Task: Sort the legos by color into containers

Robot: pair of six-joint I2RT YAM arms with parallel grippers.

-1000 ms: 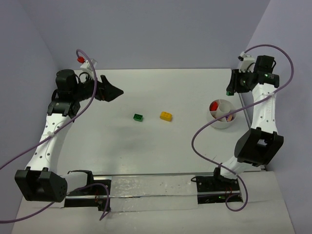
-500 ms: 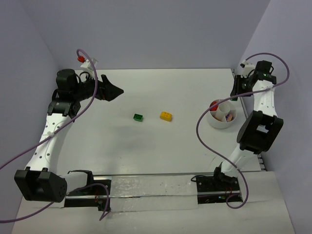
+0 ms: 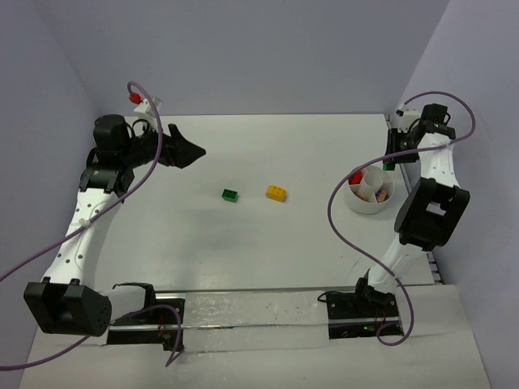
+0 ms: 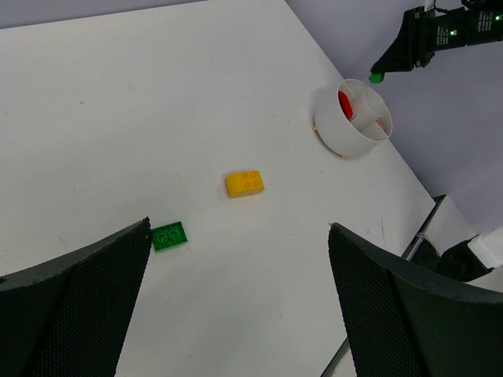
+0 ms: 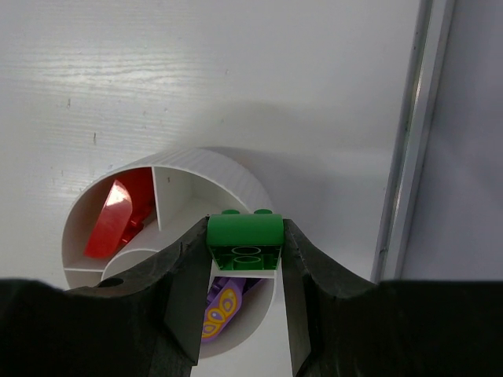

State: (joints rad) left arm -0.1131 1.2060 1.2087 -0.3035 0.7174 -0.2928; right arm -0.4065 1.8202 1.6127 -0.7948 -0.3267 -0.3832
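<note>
Top external view shows the left claw (image 3: 188, 144) gaping wide, while the right claw (image 5: 245, 245) pinches a green brick (image 5: 245, 233) over the cup (image 5: 236, 174), an empty compartment nearest beneath, so releasing here could keep colours apart.

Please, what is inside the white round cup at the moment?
In the white cup, a red brick lies in one compartment, a purple brick in another. The right hand, holding a green brick above, leaves most of the rest in view.
</note>
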